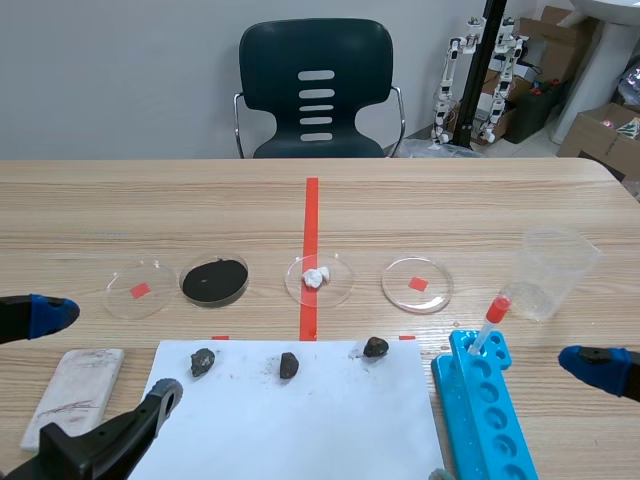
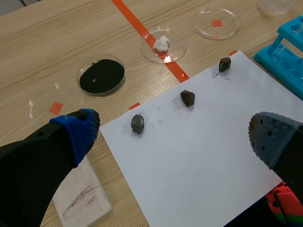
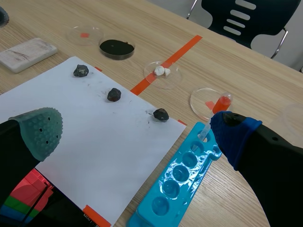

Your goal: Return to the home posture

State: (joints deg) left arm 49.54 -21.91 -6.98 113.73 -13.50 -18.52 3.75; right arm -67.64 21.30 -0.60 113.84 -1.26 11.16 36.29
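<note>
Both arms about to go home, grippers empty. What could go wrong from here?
1. The right gripper hangs open close to the red-capped tube standing in the blue rack; a sideways swing could tip it.
2. The left gripper hangs above the table by the white paper; if lowered, a dragged finger might shift it and the rocks on it.

- The blue tube rack (image 1: 485, 410) runs off the scene view's near edge; the left wrist view shows only one end of it.
- The white paper sheet (image 1: 300, 420) is cut by that same edge.
- The right tool (image 3: 137, 130) covers part of the red-capped tube (image 3: 220, 103) with one finger.
- A red, green and blue thing (image 3: 21, 201) lies mostly hidden under its other finger.
- The clear cup (image 2: 274, 5) is cut off in the left wrist view.
- Marks on the white slab (image 1: 72, 390) are too small to read.
</note>
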